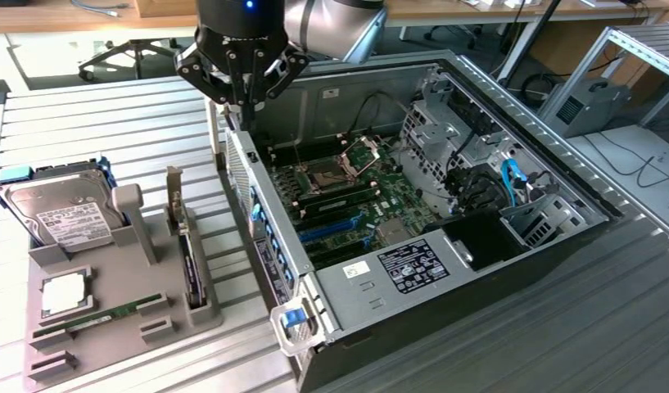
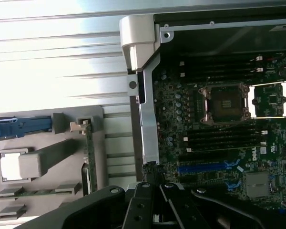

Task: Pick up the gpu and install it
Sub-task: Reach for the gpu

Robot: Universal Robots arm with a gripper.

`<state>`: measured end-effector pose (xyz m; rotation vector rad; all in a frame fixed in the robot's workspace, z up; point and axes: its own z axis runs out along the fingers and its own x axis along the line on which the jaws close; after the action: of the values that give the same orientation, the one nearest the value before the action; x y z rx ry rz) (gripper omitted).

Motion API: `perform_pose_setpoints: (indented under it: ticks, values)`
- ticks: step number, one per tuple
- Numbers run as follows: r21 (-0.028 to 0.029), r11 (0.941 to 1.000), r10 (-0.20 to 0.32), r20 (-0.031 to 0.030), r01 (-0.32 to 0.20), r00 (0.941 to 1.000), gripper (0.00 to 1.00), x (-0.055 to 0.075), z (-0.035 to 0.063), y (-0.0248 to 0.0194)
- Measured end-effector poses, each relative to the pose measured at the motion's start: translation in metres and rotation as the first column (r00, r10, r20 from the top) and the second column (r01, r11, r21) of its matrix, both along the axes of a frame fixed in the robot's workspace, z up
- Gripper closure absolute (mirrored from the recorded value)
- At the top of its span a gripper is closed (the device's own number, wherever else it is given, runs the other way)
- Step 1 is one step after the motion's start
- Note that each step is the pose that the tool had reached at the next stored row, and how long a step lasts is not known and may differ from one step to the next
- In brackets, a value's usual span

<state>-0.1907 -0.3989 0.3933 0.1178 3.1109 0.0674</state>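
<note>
- Gpu [image 1: 190, 270] stands on its thin edge in a slot of the gray holder [image 1: 127, 282], nearest the exterior view's camera, just beside the computer case [image 1: 246, 176]. Nothing is touching it.
- Seen edge-on, its face and connector cannot be made out.
- I judge that an off-centre grip could tip or twist a card this thin and tall. Its silver bracket might also snag on the holder.
- A hard drive [image 1: 61, 217] and a memory stick [image 1: 99, 315] share the holder, and a drifting approach could knock them.
- Deeper in, the blue slot [image 1: 328, 229] lies on the motherboard [image 1: 345, 192]. The case wall hides part of it, so a misaligned card could jam there.
- Farthest back, the gripper [image 1: 245, 105] hangs over the far end of the case wall beside the holder, well apart from the gpu. Its fingers are together with nothing between them.
- Lowered over the gpu like that, it would likely strike the card's top edge instead of straddling it.
- The arm above the gripper is cut off.
</note>
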Motion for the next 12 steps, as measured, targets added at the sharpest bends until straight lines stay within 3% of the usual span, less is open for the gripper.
perform_pose_setpoints:
  ticks: [12]
  values:
    - [0.0000,1.0000,0.000,0.0000,0.000,1.0000,0.89,-0.0047,0.0000,0.0000]
